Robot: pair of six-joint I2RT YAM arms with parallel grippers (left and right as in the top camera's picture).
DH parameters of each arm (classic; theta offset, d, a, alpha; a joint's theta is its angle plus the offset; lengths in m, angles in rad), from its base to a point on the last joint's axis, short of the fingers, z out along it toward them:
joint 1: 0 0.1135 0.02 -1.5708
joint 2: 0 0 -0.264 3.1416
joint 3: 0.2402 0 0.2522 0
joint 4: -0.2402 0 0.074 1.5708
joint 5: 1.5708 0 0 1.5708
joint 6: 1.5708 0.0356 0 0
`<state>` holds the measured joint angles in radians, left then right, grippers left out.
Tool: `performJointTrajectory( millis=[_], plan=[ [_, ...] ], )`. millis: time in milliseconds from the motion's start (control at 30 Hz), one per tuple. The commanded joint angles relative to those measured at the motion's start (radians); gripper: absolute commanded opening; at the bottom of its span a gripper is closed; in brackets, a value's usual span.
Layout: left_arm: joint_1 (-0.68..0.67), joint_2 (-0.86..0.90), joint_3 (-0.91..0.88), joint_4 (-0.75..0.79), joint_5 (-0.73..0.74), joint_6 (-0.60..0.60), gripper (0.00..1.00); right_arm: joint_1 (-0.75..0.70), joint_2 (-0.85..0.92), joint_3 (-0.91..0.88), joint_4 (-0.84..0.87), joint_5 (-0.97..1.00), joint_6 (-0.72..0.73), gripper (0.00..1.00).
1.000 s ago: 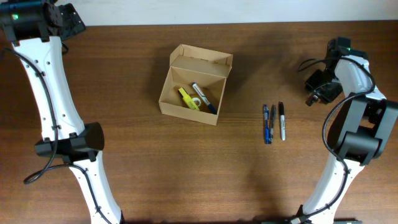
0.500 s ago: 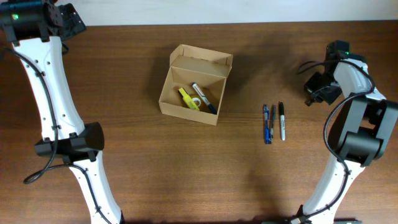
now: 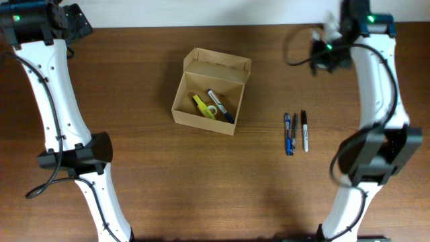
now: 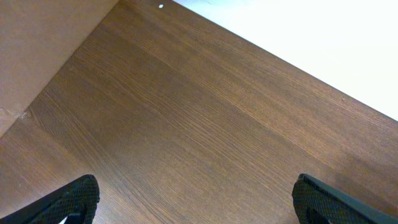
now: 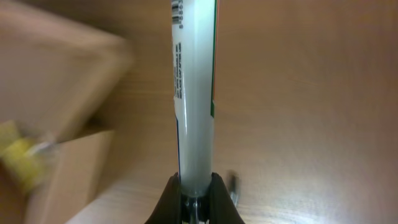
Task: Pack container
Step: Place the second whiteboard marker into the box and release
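While your right gripper (image 5: 194, 186) pinches the white marker (image 5: 194, 93) by one end, far right of the open container (image 3: 201, 124) at centre, and the left gripper (image 4: 202, 202) gapes wide, a quick swing could slip it loose.

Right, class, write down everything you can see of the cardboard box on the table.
The cardboard box is small, tan-brown, plain and unmarked. It sits open on the wooden table, turned slightly askew, its hinged flap lid standing up at the far side. Inside lie a yellow highlighter and a dark marker. A small white ring also lies inside.
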<state>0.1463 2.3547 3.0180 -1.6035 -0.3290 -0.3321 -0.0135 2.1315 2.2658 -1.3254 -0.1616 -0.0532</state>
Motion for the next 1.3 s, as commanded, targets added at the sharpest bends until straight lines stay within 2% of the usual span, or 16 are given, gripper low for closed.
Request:
performJointTrajectory(
  millis=[0,133,233,333,767,1033,1200,1267],
  plan=[
    [0.003,0.018,-0.003,0.002,0.0,0.008,1.0,0.188,-0.087,0.13,-0.056,0.007,-0.299,0.04],
    [0.003,0.018,-0.003,0.002,0.0,0.008,1.0,0.371,-0.076,0.134,-0.094,0.153,-0.459,0.04],
    [0.003,0.018,-0.003,0.002,0.0,0.008,1.0,0.468,-0.05,0.096,-0.099,0.174,-0.572,0.04],
    [0.003,0.018,-0.003,0.002,0.0,0.008,1.0,0.535,-0.009,0.047,-0.083,0.174,-0.624,0.04],
    [0.003,0.018,-0.003,0.002,0.0,0.008,1.0,0.566,0.201,-0.016,0.065,0.174,-0.621,0.04],
    [0.003,0.018,-0.003,0.002,0.0,0.008,1.0,0.564,0.313,-0.019,0.066,0.129,-0.511,0.04],
    [0.003,0.018,-0.003,0.002,0.0,0.008,1.0,0.564,0.325,-0.02,0.074,0.133,-0.452,0.14],
    [0.003,0.018,-0.003,0.002,0.0,0.008,1.0,0.564,0.315,-0.011,0.055,0.137,-0.402,0.24]
  ],
)
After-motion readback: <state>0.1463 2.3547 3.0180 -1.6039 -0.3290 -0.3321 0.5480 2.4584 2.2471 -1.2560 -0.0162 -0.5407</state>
